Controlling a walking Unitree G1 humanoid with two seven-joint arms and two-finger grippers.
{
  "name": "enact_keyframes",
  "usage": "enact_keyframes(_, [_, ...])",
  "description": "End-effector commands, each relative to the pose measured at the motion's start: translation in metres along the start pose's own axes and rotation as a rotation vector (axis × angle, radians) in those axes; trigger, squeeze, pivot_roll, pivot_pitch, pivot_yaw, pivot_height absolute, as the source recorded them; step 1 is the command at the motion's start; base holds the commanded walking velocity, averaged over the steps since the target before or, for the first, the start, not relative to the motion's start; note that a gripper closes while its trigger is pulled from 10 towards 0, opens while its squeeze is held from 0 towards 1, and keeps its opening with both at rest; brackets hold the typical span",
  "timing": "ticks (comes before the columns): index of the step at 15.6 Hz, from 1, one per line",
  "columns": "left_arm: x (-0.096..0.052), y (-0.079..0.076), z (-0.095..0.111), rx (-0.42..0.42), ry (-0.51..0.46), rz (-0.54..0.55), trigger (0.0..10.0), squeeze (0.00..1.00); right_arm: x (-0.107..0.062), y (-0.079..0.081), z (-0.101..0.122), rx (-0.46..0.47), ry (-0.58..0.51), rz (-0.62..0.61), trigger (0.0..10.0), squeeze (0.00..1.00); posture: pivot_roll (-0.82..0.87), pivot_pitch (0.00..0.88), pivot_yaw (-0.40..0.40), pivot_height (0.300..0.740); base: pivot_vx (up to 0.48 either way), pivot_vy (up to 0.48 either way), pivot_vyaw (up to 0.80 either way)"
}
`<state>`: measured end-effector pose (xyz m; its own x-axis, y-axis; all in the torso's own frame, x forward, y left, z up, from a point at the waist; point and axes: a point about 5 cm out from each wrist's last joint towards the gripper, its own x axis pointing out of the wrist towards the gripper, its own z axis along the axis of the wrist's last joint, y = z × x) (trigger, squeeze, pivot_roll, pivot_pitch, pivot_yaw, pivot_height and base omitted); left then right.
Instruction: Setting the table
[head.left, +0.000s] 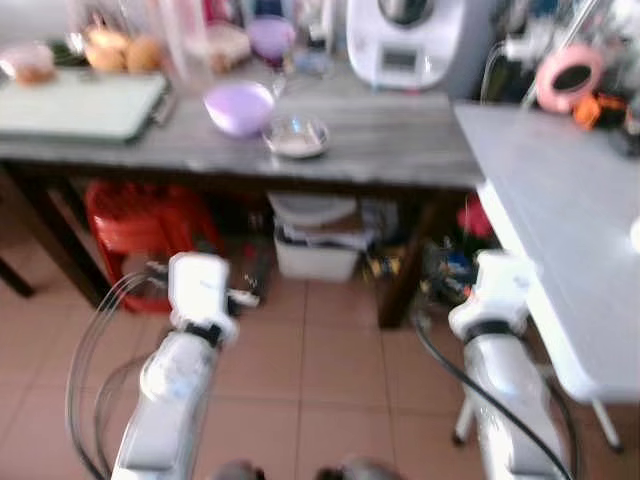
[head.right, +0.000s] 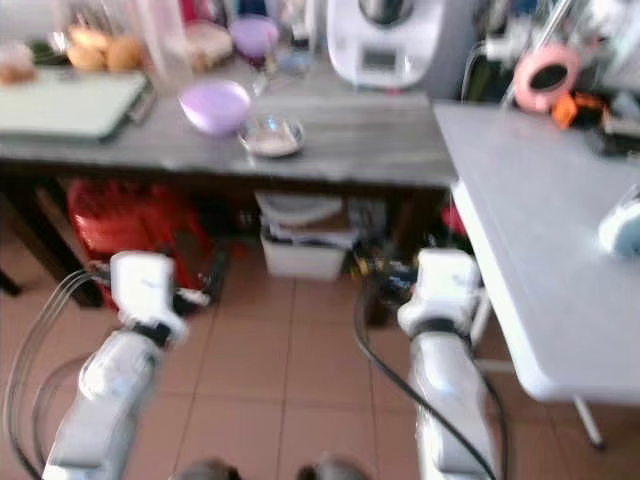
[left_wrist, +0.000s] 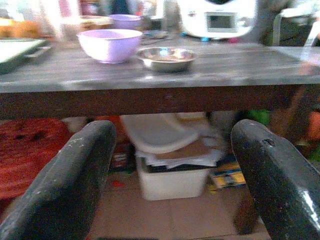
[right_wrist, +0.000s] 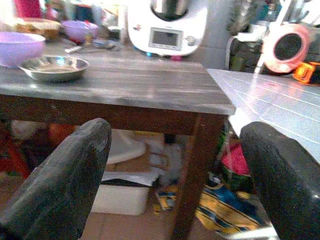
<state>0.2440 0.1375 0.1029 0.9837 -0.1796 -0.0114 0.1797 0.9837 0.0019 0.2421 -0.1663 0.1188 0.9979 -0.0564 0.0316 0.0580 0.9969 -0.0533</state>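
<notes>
A lilac bowl (head.left: 240, 107) and a small steel bowl (head.left: 297, 137) stand side by side on a dark wooden table (head.left: 400, 150) ahead of me. A white table (head.left: 570, 210) runs along my right. Both silver arms are held at about table height over the tiled floor, short of the dark table: left arm (head.left: 198, 300), right arm (head.left: 492, 300). My left gripper (left_wrist: 170, 175) is open and empty, facing the table's edge below the two bowls (left_wrist: 111, 44). My right gripper (right_wrist: 172, 170) is open and empty too, facing the table's right corner leg.
A white kitchen machine (head.left: 405, 40), a second lilac bowl (head.left: 270, 35), bread rolls (head.left: 120, 50) and a pale tray (head.left: 80, 105) occupy the back and left of the dark table. Beneath it sit a red stool (head.left: 140, 225) and a white bin (head.left: 315, 250). A pink round device (head.left: 568, 75) lies at the far right.
</notes>
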Motion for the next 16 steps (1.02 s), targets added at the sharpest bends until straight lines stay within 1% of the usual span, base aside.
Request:
enact_keyframes(1, [0.001, -0.002, 0.004, 0.000, -0.010, -0.010, 10.0, 0.00, 0.002, -0.002, 0.001, 0.000, -0.001, 0.001, 10.0, 0.00, 0.02, 0.000, -0.016, 0.740, 0.000, 0.000, 0.00])
enact_keyframes(3, [0.003, -0.003, 0.006, 0.006, -0.013, -0.024, 10.0, 0.00, 0.003, -0.002, 0.000, 0.002, 0.003, -0.001, 10.0, 0.00, 0.02, 0.000, -0.006, 0.740, 0.000, 0.000, -0.21])
enact_keyframes(5, [0.005, -0.004, 0.007, 0.006, -0.015, -0.030, 10.0, 0.00, 0.004, -0.002, 0.001, 0.003, 0.000, -0.001, 10.0, 0.00, 0.01, 0.000, -0.005, 0.740, 0.000, -0.242, -0.42])
enact_keyframes(8, [0.006, -0.005, 0.008, 0.002, -0.022, -0.032, 10.0, 0.00, 0.007, -0.002, 0.002, 0.001, -0.004, 0.002, 10.0, 0.00, 0.02, 0.000, -0.014, 0.740, 0.000, -0.304, 0.00])
enact_keyframes(9, [0.006, -0.005, 0.008, 0.001, -0.022, -0.028, 10.0, 0.00, 0.006, -0.002, 0.001, 0.002, -0.001, 0.002, 10.0, 0.00, 0.02, 0.000, -0.013, 0.740, 0.000, -0.315, -0.40])
enact_keyframes(13, [0.006, -0.003, 0.010, 0.005, -0.022, -0.029, 10.0, 0.00, 0.008, -0.001, 0.002, 0.002, -0.006, 0.006, 10.0, 0.00, 0.02, 0.007, -0.002, 0.740, 0.000, -0.321, 0.00])
enact_keyframes(15, [0.008, -0.002, 0.011, 0.006, -0.025, -0.030, 10.0, 0.00, 0.013, 0.001, 0.005, 0.006, -0.014, 0.009, 10.0, 0.00, 0.02, 0.008, 0.003, 0.740, 0.000, -0.326, 0.00])
enact_keyframes(16, [0.008, -0.002, 0.012, 0.009, -0.027, -0.033, 10.0, 0.00, 0.014, 0.002, 0.005, 0.008, -0.017, 0.009, 10.0, 0.00, 0.02, 0.012, 0.003, 0.740, 0.000, -0.326, -0.62])
